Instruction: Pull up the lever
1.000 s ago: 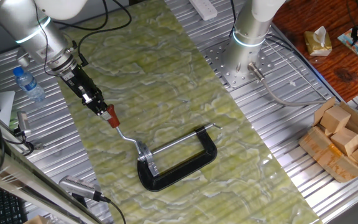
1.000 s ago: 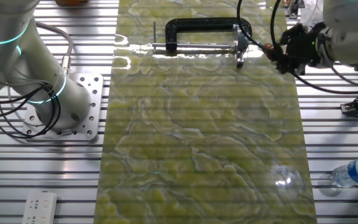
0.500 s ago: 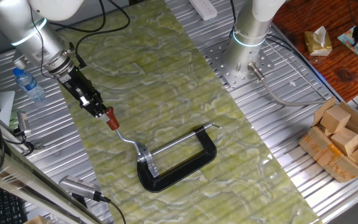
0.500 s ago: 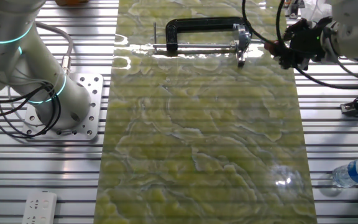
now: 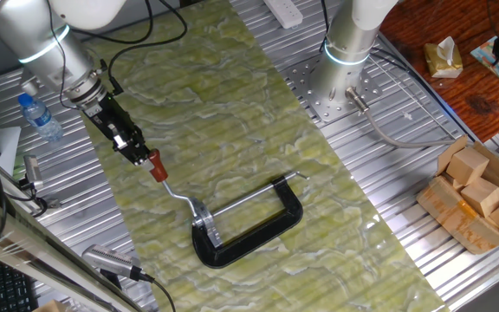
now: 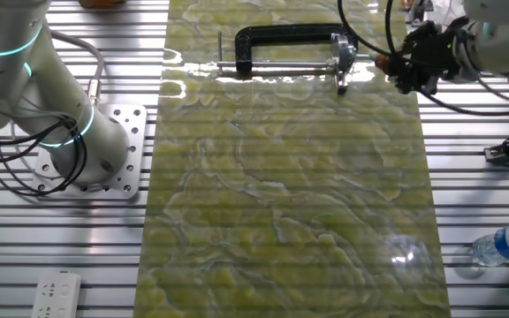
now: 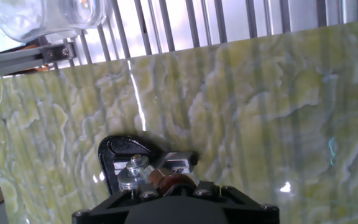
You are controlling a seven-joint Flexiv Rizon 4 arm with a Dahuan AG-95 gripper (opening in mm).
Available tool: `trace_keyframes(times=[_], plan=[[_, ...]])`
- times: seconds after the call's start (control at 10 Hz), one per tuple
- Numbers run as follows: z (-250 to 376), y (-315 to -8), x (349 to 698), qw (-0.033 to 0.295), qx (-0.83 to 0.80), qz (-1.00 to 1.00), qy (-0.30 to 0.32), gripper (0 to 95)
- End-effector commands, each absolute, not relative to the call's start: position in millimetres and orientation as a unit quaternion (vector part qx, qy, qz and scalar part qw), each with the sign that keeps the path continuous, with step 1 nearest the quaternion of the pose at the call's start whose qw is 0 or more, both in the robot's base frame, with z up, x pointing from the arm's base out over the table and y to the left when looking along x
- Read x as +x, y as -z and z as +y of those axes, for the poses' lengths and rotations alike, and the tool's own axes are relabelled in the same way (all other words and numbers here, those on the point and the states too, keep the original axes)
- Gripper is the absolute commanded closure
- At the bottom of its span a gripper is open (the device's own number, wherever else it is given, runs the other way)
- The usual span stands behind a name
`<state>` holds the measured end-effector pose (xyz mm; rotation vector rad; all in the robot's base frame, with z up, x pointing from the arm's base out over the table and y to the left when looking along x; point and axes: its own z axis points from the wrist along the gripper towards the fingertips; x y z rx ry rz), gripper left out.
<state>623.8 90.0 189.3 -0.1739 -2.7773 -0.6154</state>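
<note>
The lever (image 5: 173,189) is a thin bent silver rod with a red-brown knob (image 5: 156,166), joined to the silver bracket (image 5: 201,217) of a black C-clamp (image 5: 258,234) lying on the green marbled mat. My gripper (image 5: 145,159) is shut on the knob, reaching in from the upper left. In the other fixed view the gripper (image 6: 392,65) holds the knob (image 6: 382,62) right of the clamp (image 6: 285,35). In the hand view the knob (image 7: 166,179) sits between my jaws (image 7: 176,188), with the bracket (image 7: 180,160) and clamp frame (image 7: 126,149) just beyond.
A water bottle (image 5: 40,117) lies left of the mat, beside my arm. The second arm's base (image 5: 346,52) stands at the back. A box of wooden blocks (image 5: 479,195) sits at the right. A power strip (image 6: 56,291) lies off the mat.
My gripper has shifted slightly with the knob held in it; in the other fixed view the hand sits a little higher. The clamp has not moved.
</note>
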Motion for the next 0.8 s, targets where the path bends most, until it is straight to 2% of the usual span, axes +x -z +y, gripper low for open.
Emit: trace_keyframes(times=[0.1,0.8], plan=[[91.3,-190.3,622.3,0.138,-0.065,-0.966,0.210,76.0],[100.6,-201.1,625.0,0.131,-0.071,-0.970,0.191,76.0]])
